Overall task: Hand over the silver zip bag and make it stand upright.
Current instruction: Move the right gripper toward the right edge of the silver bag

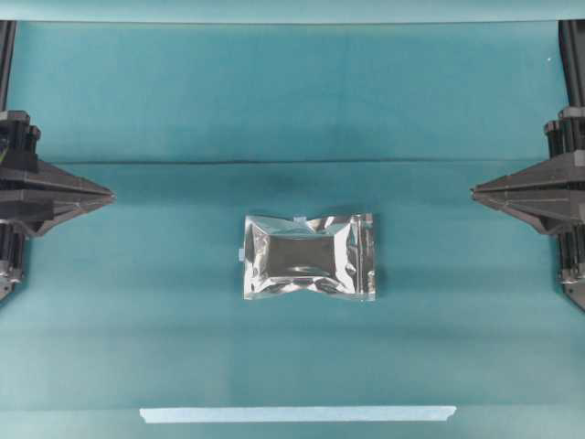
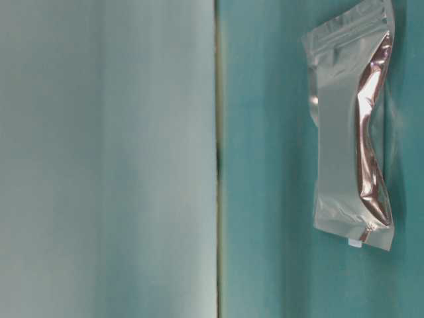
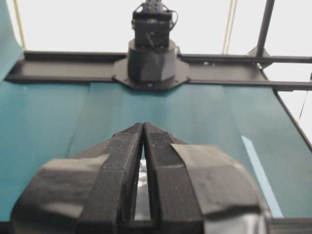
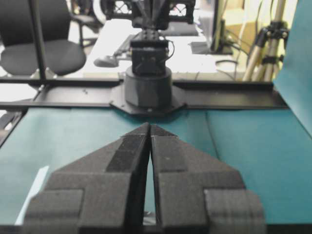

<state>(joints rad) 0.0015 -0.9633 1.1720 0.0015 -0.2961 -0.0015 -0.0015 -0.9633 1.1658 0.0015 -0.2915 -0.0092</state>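
The silver zip bag [image 1: 309,257] lies flat in the middle of the teal table, crinkled, with a darker puffed centre. The table-level view shows the same bag [image 2: 351,126] at its right side. My left gripper [image 1: 110,195] rests at the left edge, shut, with nothing in it, well clear of the bag. Its fingertips meet in the left wrist view [image 3: 143,126], and a sliver of the bag [image 3: 142,185] shows through the slit behind them. At the right edge my right gripper [image 1: 473,192] is shut and empty too, tips touching [image 4: 149,126].
A long pale-blue tape strip [image 1: 297,413] lies along the front of the table. A fold line in the teal cloth [image 1: 292,162] runs across behind the bag. Each wrist view shows the opposite arm's black base [image 3: 151,58] [image 4: 148,83] at the far table edge.
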